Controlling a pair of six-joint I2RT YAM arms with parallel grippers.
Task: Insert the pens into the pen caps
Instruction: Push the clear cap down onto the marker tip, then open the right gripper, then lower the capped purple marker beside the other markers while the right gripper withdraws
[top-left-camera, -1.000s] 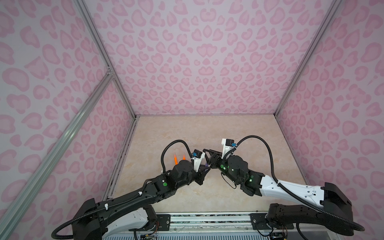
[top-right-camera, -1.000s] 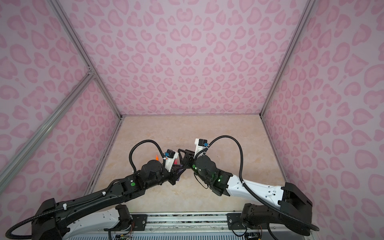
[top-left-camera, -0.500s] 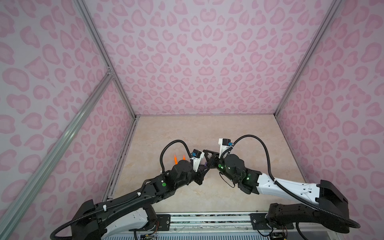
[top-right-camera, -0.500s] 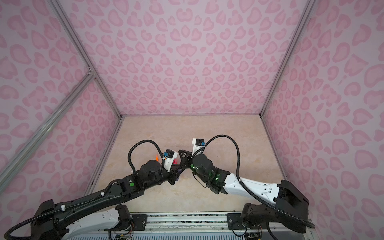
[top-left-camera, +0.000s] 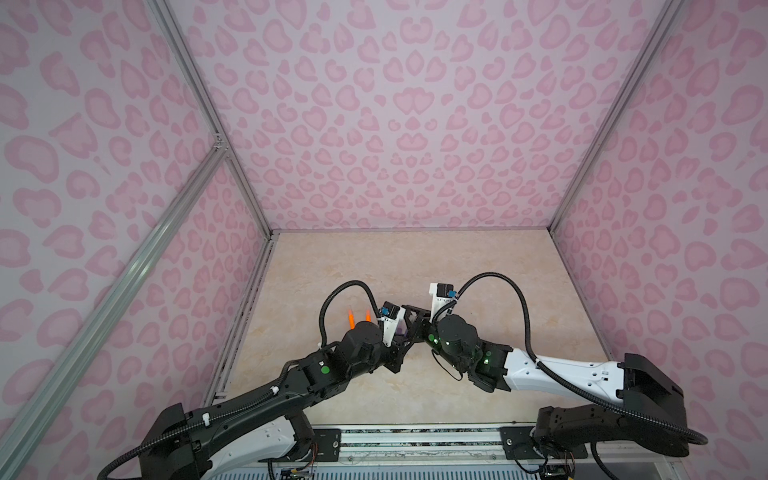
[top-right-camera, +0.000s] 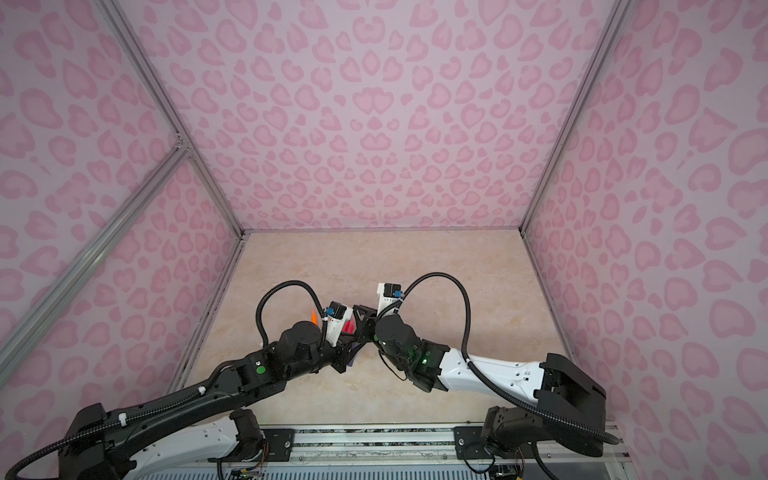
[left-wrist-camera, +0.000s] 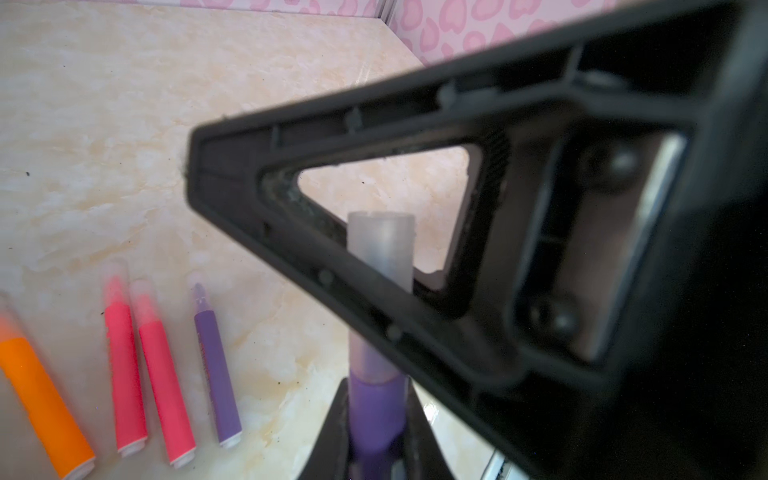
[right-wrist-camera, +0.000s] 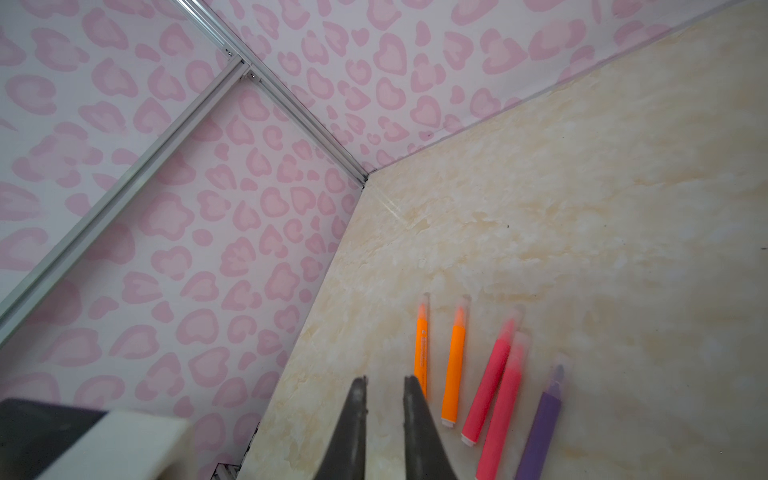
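L gripper (left-wrist-camera: 376, 399) clamped on purple pen (left-wrist-camera: 376, 415), upright, clear cap (left-wrist-camera: 381, 241) on its tip; R gripper (right-wrist-camera: 384, 386), jaws nearly together, hold unclear, lies across cap: off-axis push cd tilt pen or pop cap off

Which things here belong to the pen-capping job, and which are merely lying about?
For the job: left gripper holding a purple pen with a clear cap on it; right gripper at that cap; lying capped on the table: orange pens, pink-red pens, second purple pen.
Merely there: nothing loose, only the patterned walls and metal frame.
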